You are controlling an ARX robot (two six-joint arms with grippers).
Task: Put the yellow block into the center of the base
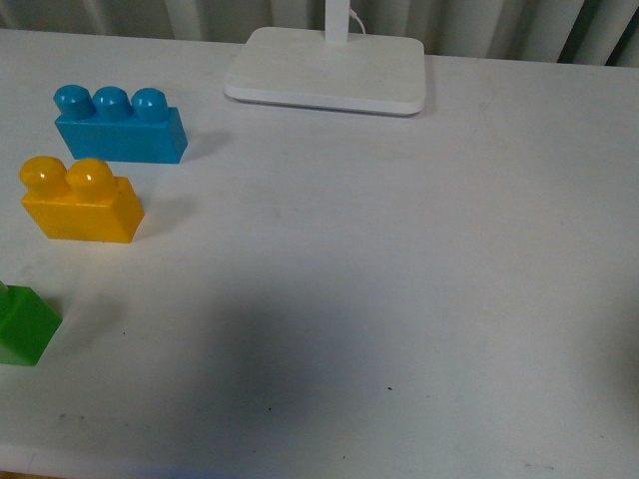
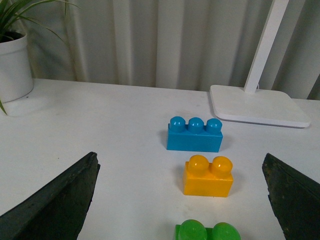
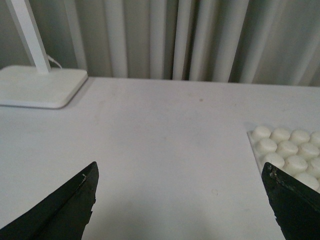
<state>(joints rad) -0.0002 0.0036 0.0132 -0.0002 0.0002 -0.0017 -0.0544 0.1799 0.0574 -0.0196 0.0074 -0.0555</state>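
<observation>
Yellow block (image 1: 80,205) sits studs-up on the white table (image 1: 399,279), on the robot's left, just nearer the robot than the blue brick (image 1: 120,127) and apart from the green brick (image 1: 22,324); nothing touches it. The left gripper (image 2: 179,165) hovers short of it, fingers spread wide and empty, apparently lined up for a grasp; the right gripper (image 3: 180,167) is equally wide and empty. The base (image 3: 287,155) lies flat, seen only in part from the right wrist, its visible studs bare. The one real container, a white pot (image 2: 12,65), holds a green plant; the lamp stand plate (image 1: 327,72) carries only its post.
</observation>
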